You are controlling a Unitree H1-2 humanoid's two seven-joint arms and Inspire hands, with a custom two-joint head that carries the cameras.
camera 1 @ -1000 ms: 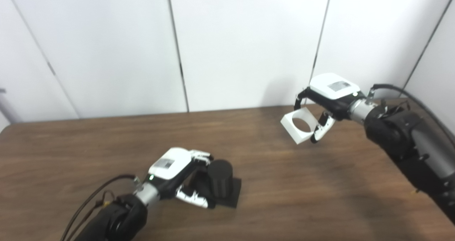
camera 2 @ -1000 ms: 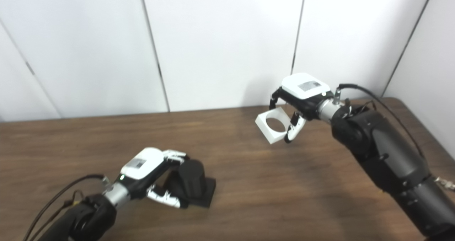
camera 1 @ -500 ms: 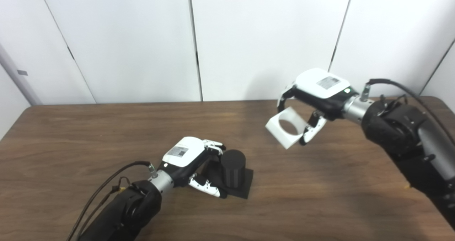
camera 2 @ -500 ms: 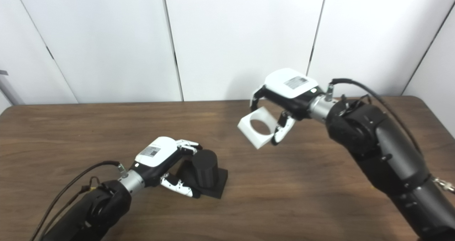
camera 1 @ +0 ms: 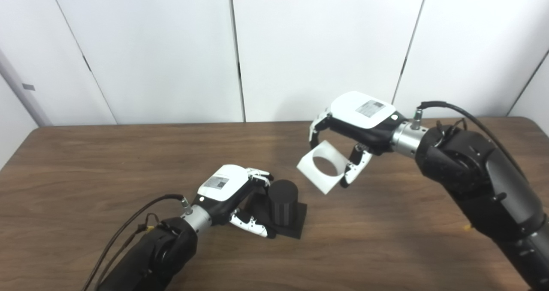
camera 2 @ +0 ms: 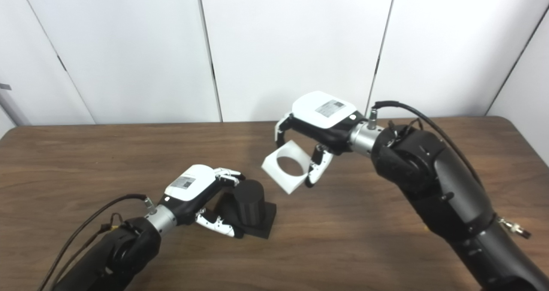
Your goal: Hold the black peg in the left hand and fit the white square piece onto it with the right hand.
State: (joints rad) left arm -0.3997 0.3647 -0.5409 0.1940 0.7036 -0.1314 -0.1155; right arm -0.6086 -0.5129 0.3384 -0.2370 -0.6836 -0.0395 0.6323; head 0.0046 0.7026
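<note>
A black peg (camera 1: pixel 283 200), a short cylinder on a square black base, stands on the brown table (camera 1: pixel 85 162). My left hand (camera 1: pixel 233 196) is shut on the peg from its left side, with fingers around the cylinder and the base. My right hand (camera 1: pixel 356 125) is shut on the white square piece (camera 1: pixel 322 167), which has a round hole through it. It holds the piece in the air, tilted, above and to the right of the peg, apart from it. Both also show in the right eye view: the peg (camera 2: pixel 248 205) and the piece (camera 2: pixel 288 167).
White wall panels (camera 1: pixel 317 46) stand behind the table's far edge. A cable (camera 1: pixel 124 226) runs along my left forearm and another (camera 1: pixel 467 115) loops over my right arm.
My right hand has carried the white piece left and lower, closer to the peg. The camera shifted during the first half second. My left hand stays on the peg.
</note>
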